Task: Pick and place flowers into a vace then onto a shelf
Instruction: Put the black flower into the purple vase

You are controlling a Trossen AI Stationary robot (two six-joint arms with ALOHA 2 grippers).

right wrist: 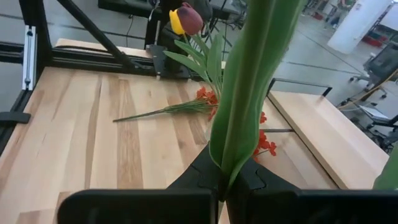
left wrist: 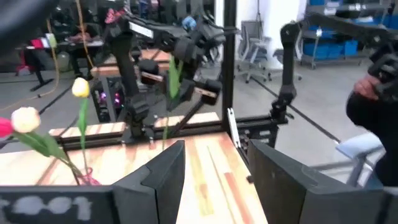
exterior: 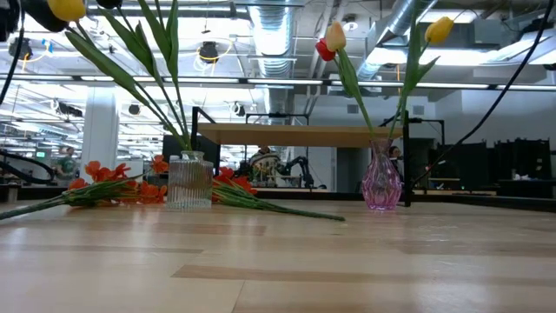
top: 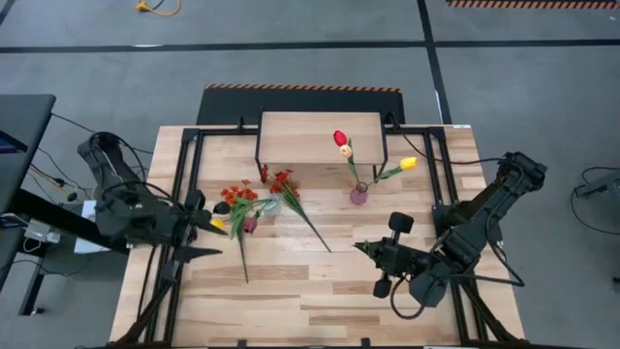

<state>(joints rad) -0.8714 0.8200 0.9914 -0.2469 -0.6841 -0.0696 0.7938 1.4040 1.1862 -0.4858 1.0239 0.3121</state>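
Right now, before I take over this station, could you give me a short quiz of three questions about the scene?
1. True or false: the pink vase stands on the shelf.
2. What does the right pincer grip? A) a green flower stem B) a vase C) nothing
3. Fill in: the orange sprays lie flat on the ____.

Key: 1 false, it stands in front of the shelf; 2 A; 3 table.

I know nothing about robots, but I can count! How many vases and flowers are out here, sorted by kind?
Vases: 2, a clear vase and a pink vase
Tulips standing in vases: 6, three in each
Red-orange sprays lying flat: 2
Green-leaved flower pinched in the right gripper: 1
Total: 11
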